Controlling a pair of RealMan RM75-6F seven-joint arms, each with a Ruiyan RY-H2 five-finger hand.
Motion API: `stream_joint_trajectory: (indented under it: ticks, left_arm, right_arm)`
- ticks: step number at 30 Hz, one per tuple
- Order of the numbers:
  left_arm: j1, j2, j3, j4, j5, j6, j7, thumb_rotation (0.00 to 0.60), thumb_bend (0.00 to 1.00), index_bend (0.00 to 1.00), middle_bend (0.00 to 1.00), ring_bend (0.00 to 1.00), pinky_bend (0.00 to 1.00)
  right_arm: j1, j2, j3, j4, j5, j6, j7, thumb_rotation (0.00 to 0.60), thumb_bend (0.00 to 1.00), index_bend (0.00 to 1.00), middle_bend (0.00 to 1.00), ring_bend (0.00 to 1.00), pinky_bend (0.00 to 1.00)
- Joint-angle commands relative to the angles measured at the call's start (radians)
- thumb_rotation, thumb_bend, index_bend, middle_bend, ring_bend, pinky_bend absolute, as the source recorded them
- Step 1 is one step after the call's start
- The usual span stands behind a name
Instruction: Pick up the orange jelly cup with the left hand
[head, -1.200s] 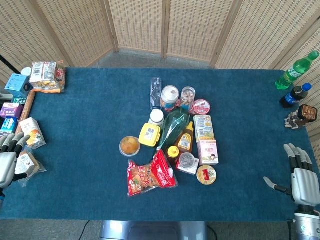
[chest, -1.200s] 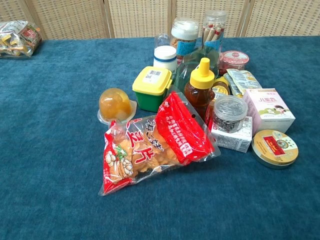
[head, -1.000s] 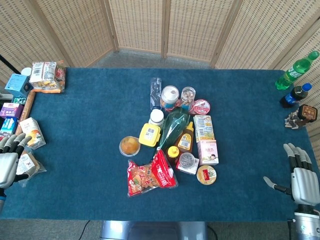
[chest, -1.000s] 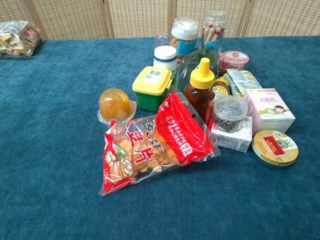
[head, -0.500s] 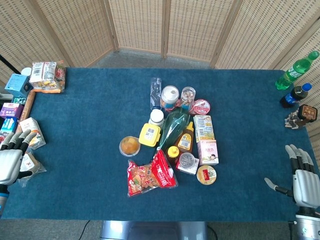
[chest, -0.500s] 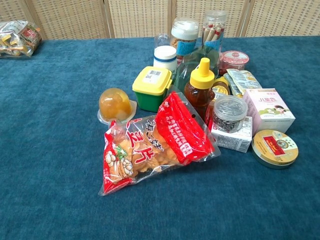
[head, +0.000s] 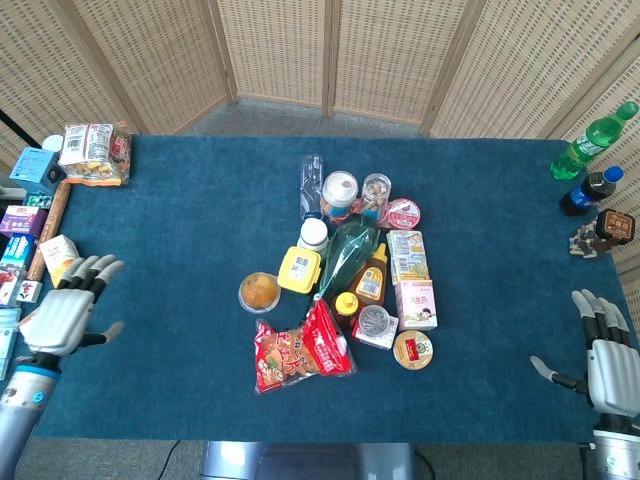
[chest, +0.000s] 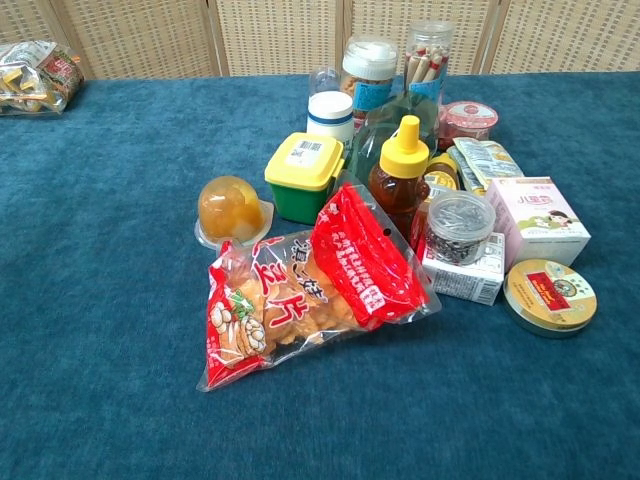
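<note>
Blue tabletop (head: 180, 200) carries your orange jelly cup (head: 259, 292) beside the yellow-lidded tub (head: 299, 269), well apart from your left hand (head: 62, 318) and right hand (head: 607, 358), both spread wide and holding nothing.

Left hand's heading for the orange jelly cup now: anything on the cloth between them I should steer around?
Nothing visible. In the head view only bare blue cloth lies between the left hand and the orange jelly cup. The cup's neighbours, the yellow-lidded green tub and the red snack bag, sit on its far and near-right sides.
</note>
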Motion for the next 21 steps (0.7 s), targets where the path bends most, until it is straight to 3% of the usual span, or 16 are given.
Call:
stream_joint_trajectory:
  ticks: [1, 11, 21]
  left_arm:
    - [-0.066, -0.031, -0.026, -0.013, -0.024, -0.080, 0.010, 0.600, 0.29, 0.11, 0.00, 0.00, 0.00]
    - [-0.255, -0.156, -0.087, 0.004, -0.160, -0.286, 0.068, 0.600, 0.29, 0.13, 0.04, 0.00, 0.00]
    - [-0.370, -0.329, -0.096, 0.108, -0.300, -0.354, 0.148, 0.600, 0.29, 0.13, 0.05, 0.00, 0.00]
  right_arm:
    - [-0.003, -0.002, -0.003, 0.006, -0.002, 0.001, 0.008, 0.530, 0.00, 0.00, 0.00, 0.00, 0.00]
    - [-0.025, -0.001, -0.009, 0.028, 0.001, 0.019, 0.038, 0.528, 0.00, 0.00, 0.00, 0.00, 0.00]
    - [-0.049, 0.012, -0.012, 0.031, 0.012, 0.031, 0.071, 0.530, 0.00, 0.00, 0.00, 0.00, 0.00]
